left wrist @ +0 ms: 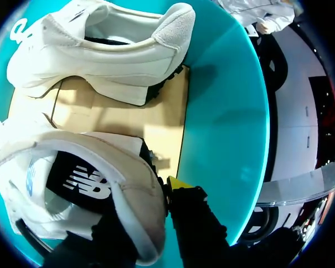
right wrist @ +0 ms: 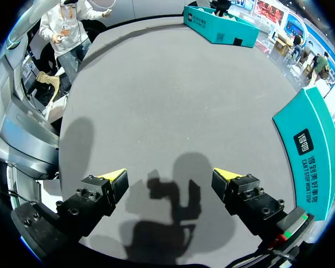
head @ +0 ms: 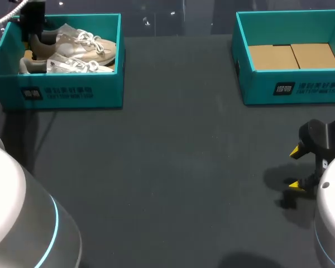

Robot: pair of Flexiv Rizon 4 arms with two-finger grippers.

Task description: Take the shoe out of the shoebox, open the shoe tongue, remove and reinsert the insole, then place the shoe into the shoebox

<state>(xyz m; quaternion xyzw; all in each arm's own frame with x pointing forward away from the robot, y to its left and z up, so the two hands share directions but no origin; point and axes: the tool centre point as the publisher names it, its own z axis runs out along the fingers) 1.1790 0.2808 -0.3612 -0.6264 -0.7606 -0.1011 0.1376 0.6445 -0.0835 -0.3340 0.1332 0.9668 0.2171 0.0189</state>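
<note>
Two white lace-up shoes [head: 81, 49] lie side by side in the teal shoebox [head: 61, 92] at the table's far left. My left gripper [head: 34, 43] hangs down into that box at the heel end. In the left wrist view the left gripper [left wrist: 156, 196] is shut on the heel collar of the nearer shoe [left wrist: 84, 167]: one yellow-tipped finger presses the outside of the heel, the other is inside the shoe. The second shoe [left wrist: 100, 50] lies just ahead of it. My right gripper [head: 297, 167] stands open over bare table at the near right, shown with nothing between its fingers as the right gripper [right wrist: 170, 176].
A second teal box [head: 293, 86] with only a cardboard floor stands at the far right; its side wall [right wrist: 310, 151] rises close beside my right gripper. Dark grey tabletop [head: 173, 167] lies between the two boxes.
</note>
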